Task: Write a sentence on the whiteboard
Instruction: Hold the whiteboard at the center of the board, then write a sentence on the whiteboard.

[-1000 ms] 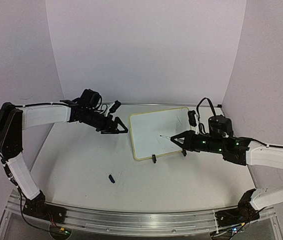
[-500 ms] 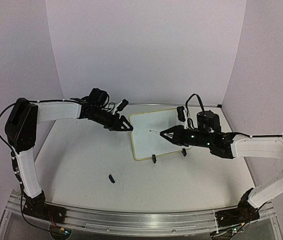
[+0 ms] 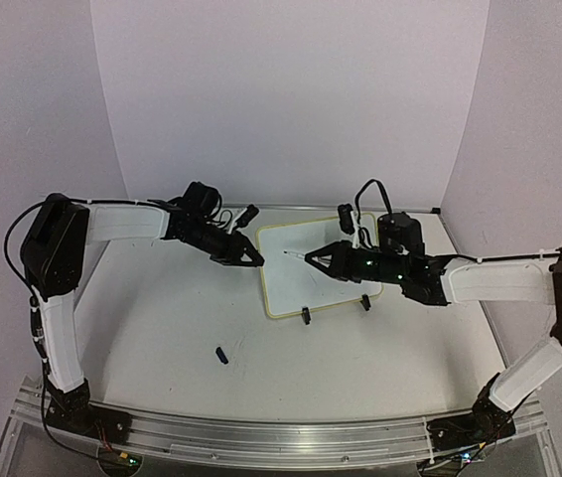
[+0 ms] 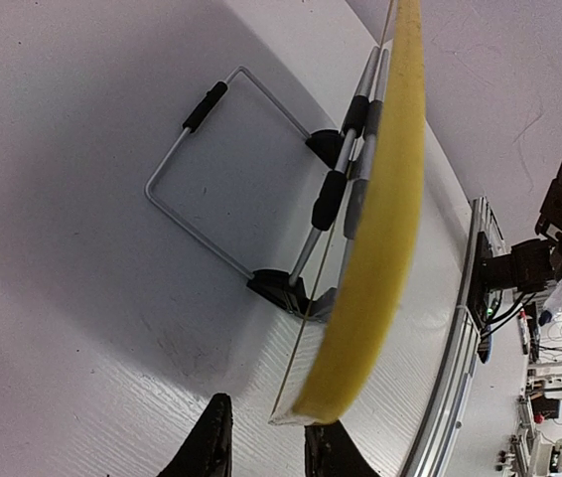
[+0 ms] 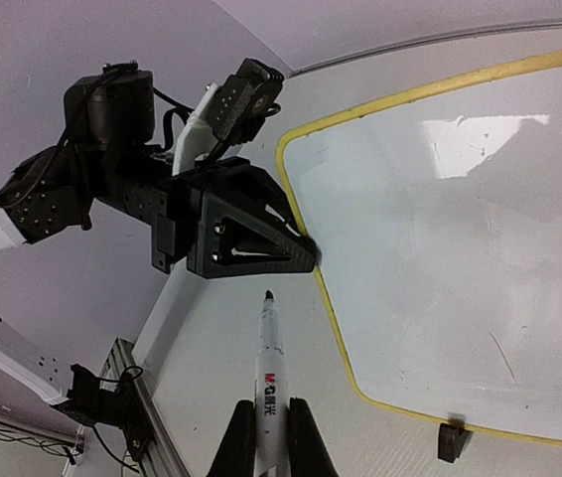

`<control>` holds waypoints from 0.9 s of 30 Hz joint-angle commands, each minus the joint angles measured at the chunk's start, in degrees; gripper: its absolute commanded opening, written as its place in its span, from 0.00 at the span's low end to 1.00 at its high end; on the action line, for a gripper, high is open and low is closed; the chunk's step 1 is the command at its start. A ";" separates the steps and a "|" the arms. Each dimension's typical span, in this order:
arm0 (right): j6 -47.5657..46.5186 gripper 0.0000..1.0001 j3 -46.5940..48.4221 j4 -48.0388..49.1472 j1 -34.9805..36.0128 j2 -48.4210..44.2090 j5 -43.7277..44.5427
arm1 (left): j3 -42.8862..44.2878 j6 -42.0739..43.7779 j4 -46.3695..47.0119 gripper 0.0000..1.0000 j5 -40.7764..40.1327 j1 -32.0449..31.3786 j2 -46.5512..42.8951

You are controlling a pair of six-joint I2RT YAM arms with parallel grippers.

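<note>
Mid-way across the white table (image 3: 162, 328): a small rectangular whiteboard (image 3: 321, 260) with rounded corners and a thin pale-yellow rim. Leans back on a bent wire stand (image 4: 211, 169) with black sleeves, visible only from the left wrist. Two small black clip feet (image 3: 305, 316) along its near edge. Board face plain white under a patch of glare, apart from one faint thin stroke (image 5: 500, 355) low on the right, too slight to read as lettering.

Against the board's left rim, the black left gripper (image 3: 254, 261). Fingertips (image 4: 213, 444) narrowly parted, the yellow rim ending just past the gap. Cannot tell whether pinching the rim or merely touching it, with the fingers cut off at the bottom of the wrist view.

Reaching over the board from the right, the right gripper (image 3: 313, 259), clamped on a white marker (image 5: 269, 370) with printed barrel and dark tip. Tip over the board's upper left in the top view, yet just outside the yellow rim in the right wrist view; contact with the surface not discernible.

Alone near the table's front, well apart from the board, a small dark blue cap-like piece (image 3: 220, 355), too small to identify surely.
</note>
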 commanded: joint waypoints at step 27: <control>-3.67 0.00 11.80 2.20 -0.03 10.69 1.05 | -1.08 4.40 4.10 0.00 3.93 0.17 1.24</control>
